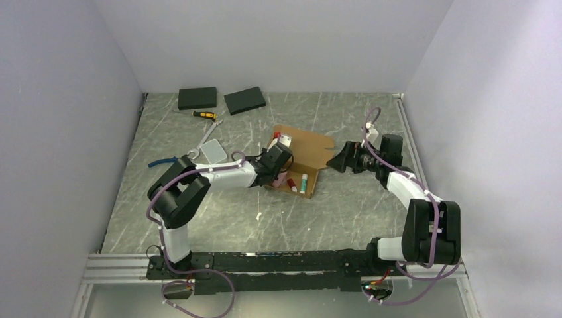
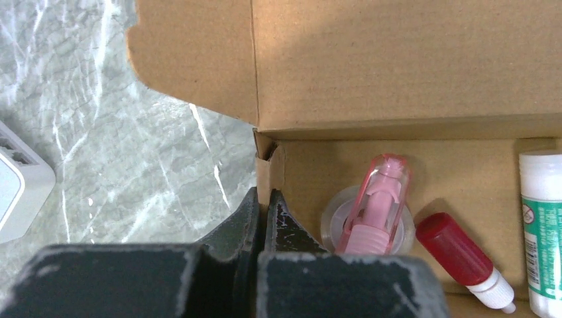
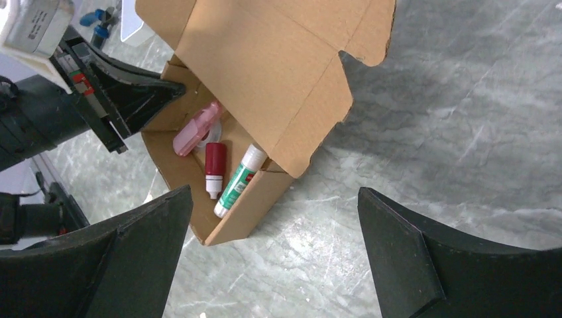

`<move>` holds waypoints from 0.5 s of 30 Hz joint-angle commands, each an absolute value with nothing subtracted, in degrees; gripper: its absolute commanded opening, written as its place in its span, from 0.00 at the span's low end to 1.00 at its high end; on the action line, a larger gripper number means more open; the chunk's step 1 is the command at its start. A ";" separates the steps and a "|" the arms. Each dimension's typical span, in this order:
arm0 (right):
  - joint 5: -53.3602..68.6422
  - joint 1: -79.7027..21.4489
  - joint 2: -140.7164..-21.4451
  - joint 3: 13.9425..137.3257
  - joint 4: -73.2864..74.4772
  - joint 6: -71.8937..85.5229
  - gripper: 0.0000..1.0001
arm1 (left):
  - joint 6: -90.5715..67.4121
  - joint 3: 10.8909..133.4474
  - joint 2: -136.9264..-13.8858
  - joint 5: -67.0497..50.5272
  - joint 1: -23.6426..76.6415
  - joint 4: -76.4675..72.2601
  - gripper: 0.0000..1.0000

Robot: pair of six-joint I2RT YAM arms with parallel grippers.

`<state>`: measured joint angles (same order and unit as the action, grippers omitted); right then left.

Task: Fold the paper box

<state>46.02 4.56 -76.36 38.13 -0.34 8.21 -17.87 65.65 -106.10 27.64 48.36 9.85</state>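
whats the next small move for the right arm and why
Probably ease the open right gripper onto the raised lid flap and tip it shut. The left gripper pinches a side wall of the brown corrugated cardboard box, steadying it, and the lid stands open.

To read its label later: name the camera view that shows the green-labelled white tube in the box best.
Right wrist view: the white tube lies whole in the paper box, cap to base, green label up. The left wrist view crops the tube at its right edge; the top view shows a tiny sliver.
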 commanded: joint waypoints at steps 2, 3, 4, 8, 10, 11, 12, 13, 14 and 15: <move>46.92 4.83 -78.35 35.94 -13.30 17.80 1.00 | -13.74 62.66 -102.93 33.17 48.66 8.61 0.00; 47.13 4.83 -79.16 35.63 -14.25 18.61 1.00 | -13.80 62.26 -102.39 33.01 48.61 8.15 0.00; 47.38 4.83 -79.94 35.15 -15.77 19.95 0.99 | -13.92 61.71 -101.79 32.78 48.67 7.71 0.00; 47.65 4.75 -83.02 34.24 -21.95 25.41 0.98 | -14.93 60.36 -100.56 30.35 48.68 7.17 0.00; 47.24 4.68 -85.15 34.85 -24.10 27.82 0.96 | -15.80 60.10 -100.50 29.11 48.69 7.45 0.00; 47.14 4.62 -86.68 35.60 -24.17 28.91 0.96 | -16.22 59.84 -100.54 28.73 48.61 7.36 0.00; 47.29 4.53 -88.52 36.34 -24.50 30.17 0.95 | -16.58 59.50 -100.47 28.29 48.65 7.06 0.00; 47.74 4.42 -90.30 37.14 -24.94 31.45 0.94 | -16.90 59.15 -100.32 27.88 48.68 6.49 0.00; 48.50 4.21 -92.08 37.96 -25.86 32.48 0.91 | -17.14 58.85 -100.22 27.60 48.66 6.05 0.00; 48.78 3.81 -93.52 38.85 -26.59 33.31 0.89 | -17.33 58.61 -100.20 27.49 48.64 5.77 0.00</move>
<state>46.94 4.60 -88.95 35.18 -19.73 27.18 -17.56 60.23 -102.45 28.29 48.40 6.31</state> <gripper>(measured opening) 0.922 0.027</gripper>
